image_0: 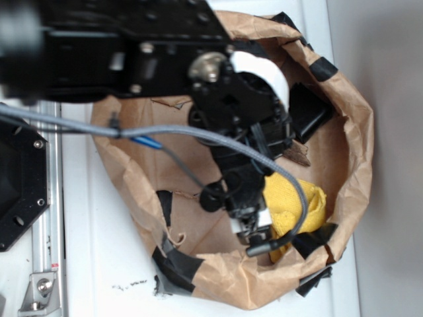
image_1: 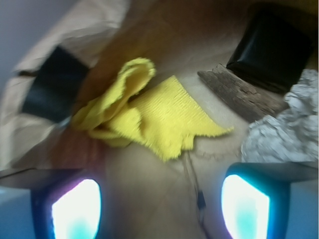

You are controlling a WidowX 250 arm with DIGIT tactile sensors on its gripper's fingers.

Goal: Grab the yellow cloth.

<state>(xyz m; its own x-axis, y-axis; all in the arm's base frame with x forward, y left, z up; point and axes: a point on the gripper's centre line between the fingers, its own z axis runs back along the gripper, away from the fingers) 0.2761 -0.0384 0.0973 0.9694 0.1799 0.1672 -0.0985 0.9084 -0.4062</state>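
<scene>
Work surface: a white table (image_0: 99,264) with a few dark marks near its bottom edge; a metal rail (image_0: 46,218) runs along the left side in the exterior view.
Container: a brown paper bag (image_0: 350,112) lies open on the table, its rolled rim patched with black tape (image_0: 175,264).
Bag floor: creased brown paper, bare directly below the gripper in the wrist view.
Robot arm: the black arm (image_0: 132,46) reaches in from the upper left, with a grey cable (image_0: 198,135) looped across it.
Yellow cloth (image_1: 154,112): bright yellow, fuzzy, with a ribbed weave; one flap lies flat and pointed toward 3 o'clock, the rest is bunched into a fold at 10 o'clock.
Cloth position: inside the bag, on its floor, toward 4 o'clock of the bag in the exterior view, beside the gripper.
Gripper (image_1: 159,204): jaws spread wide, nothing between them; the cloth lies ahead of the fingertips, at 12 o'clock.
Black box (image_1: 271,45): at 1 o'clock in the wrist view.
Wood piece (image_1: 241,92): between box and cloth.
White paper wad (image_1: 286,127): at 3 o'clock, just apart from the cloth.
</scene>
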